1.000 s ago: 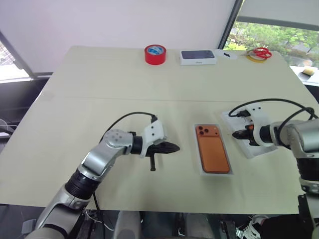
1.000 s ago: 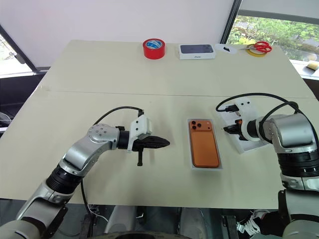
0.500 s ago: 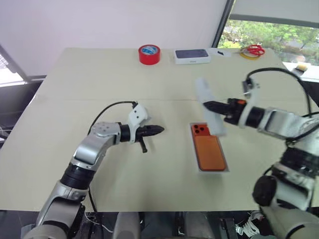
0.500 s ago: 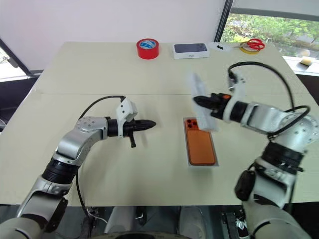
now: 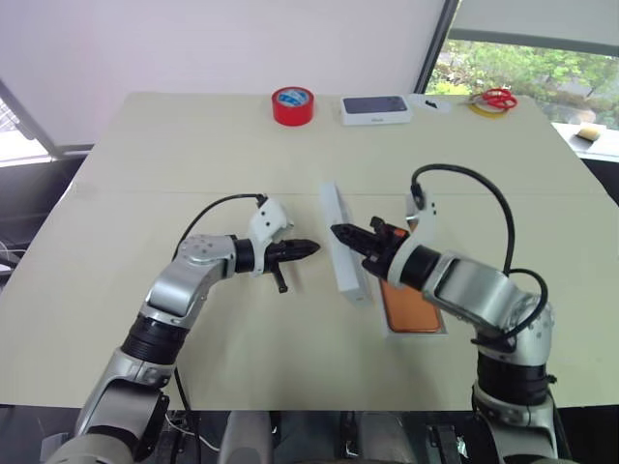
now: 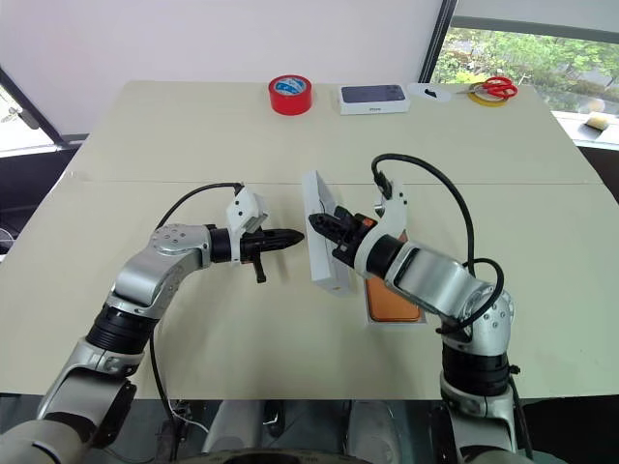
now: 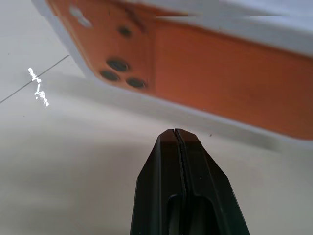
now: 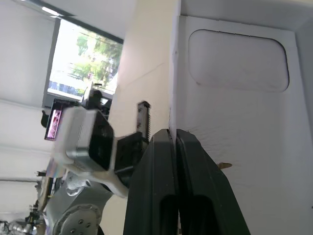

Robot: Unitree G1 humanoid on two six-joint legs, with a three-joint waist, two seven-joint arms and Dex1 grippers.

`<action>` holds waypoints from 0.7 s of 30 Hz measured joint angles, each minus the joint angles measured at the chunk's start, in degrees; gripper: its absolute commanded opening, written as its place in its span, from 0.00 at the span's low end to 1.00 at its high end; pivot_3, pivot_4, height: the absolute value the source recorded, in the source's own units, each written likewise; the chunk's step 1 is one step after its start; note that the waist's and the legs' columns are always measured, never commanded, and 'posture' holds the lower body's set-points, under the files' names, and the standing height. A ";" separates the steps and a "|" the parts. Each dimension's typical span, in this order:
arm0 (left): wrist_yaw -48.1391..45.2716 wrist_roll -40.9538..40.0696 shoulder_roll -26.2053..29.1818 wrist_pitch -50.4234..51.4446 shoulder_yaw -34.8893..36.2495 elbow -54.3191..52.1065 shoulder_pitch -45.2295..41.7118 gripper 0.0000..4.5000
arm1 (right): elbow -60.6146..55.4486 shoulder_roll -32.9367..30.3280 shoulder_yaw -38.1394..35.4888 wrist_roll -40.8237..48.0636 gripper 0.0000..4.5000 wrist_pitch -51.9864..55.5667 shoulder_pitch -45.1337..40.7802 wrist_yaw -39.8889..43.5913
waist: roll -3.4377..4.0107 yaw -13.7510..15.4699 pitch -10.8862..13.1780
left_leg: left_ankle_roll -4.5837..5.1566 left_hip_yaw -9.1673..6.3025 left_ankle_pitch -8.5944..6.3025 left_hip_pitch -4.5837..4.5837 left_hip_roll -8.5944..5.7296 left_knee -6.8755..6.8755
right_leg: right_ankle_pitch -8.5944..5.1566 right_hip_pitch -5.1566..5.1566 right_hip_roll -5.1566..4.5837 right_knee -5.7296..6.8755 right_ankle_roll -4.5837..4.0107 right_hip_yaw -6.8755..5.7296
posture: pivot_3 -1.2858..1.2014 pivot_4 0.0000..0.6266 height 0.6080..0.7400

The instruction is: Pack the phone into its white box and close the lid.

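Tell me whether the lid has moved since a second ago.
Yes. The lid, pinched on its rim by the right gripper, has come off the table right of the white box and now stands on edge left of it, facing the left gripper.

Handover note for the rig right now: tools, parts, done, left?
Right tool: shut on the lid, holding it on edge above the table, between the two tools.
Left tool: shut, empty, pointing at the lid's printed orange face.
The phone lies camera side up in the white box near the table's front edge, under the right forearm.
Done: phone packed, lid picked up.
Left: turn the lid flat, moulded face down, line it up over the box and press it on.
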 measured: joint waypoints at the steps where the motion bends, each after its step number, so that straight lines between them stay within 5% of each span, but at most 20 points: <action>1: 0.06 0.02 -0.03 -0.01 0.00 0.00 0.12 0.00 | -0.72 0.03 0.66 0.00 0.03 -0.89 1.75 -0.60 | 0.00 -0.03 0.00 | 0.00 0.00 0.00 0.00 0.00 0.00 | 0.00 0.00 0.00 0.00 0.00 0.00 | 0.52 0.24 0.93; 6: 0.58 0.12 -2.00 -0.03 -0.48 0.00 0.30 0.00 | -2.23 -1.70 1.58 0.02 0.03 -2.45 4.73 -0.64 | 0.01 -0.12 -0.01 | 0.00 -0.02 0.00 0.01 0.00 0.00 | 0.00 0.00 0.01 0.00 -0.01 0.01 | 0.52 0.24 0.93; 10: 1.74 0.79 -5.21 0.14 -2.66 0.00 -0.05 0.00 | -1.89 -5.81 1.46 0.06 0.45 -1.86 5.25 1.61 | 0.01 -0.03 -0.01 | 0.00 -0.02 0.00 0.02 -0.01 0.01 | 0.00 0.03 0.00 -0.01 -0.01 0.00 | 0.52 0.24 0.93; 14: 2.73 1.58 -8.47 0.46 -5.33 0.00 -0.60 0.00 | 1.03 -20.63 0.57 0.10 0.90 3.60 1.86 9.26 | 0.05 0.23 0.01 | 0.04 0.00 -0.02 0.01 -0.03 0.02 | 0.00 0.01 -0.03 -0.03 -0.01 0.02 | 0.52 0.24 0.93; 21: 4.00 3.08 -12.38 0.69 -8.32 1.30 -1.38 0.00 | 7.30 -43.70 -3.17 -1.84 0.90 9.50 0.38 19.06 | 0.01 0.31 0.01 | 0.05 0.01 -0.03 0.01 -0.01 0.03 | -0.01 0.05 0.00 -0.09 -0.01 0.00 | 0.52 0.24 0.93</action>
